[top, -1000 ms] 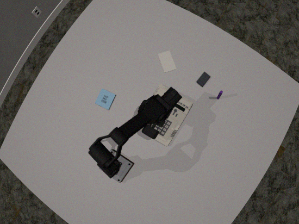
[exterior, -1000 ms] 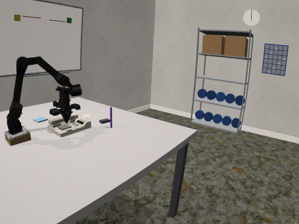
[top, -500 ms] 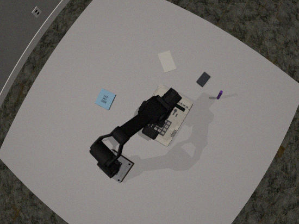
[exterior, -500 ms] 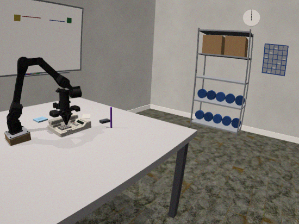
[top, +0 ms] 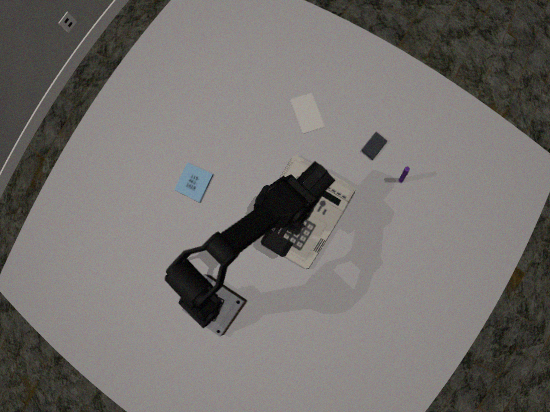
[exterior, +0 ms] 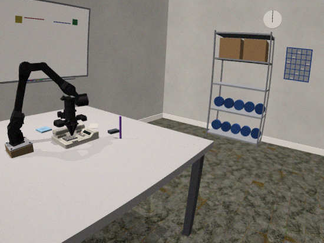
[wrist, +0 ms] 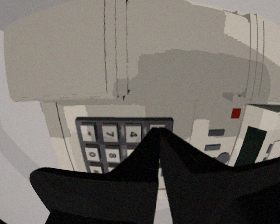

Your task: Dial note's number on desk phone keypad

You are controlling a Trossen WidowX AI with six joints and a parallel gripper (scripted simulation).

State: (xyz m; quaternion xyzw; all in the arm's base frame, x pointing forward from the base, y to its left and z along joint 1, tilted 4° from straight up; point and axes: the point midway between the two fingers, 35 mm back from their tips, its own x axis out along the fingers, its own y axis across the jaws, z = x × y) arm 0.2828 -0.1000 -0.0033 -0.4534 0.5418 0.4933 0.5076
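The beige desk phone (top: 334,211) (exterior: 87,135) lies on the white table (top: 150,72) (exterior: 118,166). Its handset (wrist: 63,53) rests in the cradle. The grey keypad (top: 301,233) (exterior: 68,138) (wrist: 106,137) faces up. My gripper (exterior: 71,132) (wrist: 157,133) is shut, with nothing between the fingers, and points straight down at the keypad's top row, right side. I cannot tell whether the tip touches a key. In the overhead view my arm hides the fingertips. The light blue note (top: 194,182) (exterior: 43,129) lies left of the phone; its digits are too small to read.
A white paper (top: 307,113) (exterior: 93,125) and a dark card (top: 374,145) (exterior: 113,131) lie beyond the phone. A purple stick (top: 404,174) (exterior: 120,127) stands upright to the phone's right. My arm's base (top: 215,307) (exterior: 18,148) sits well in from the table's edge.
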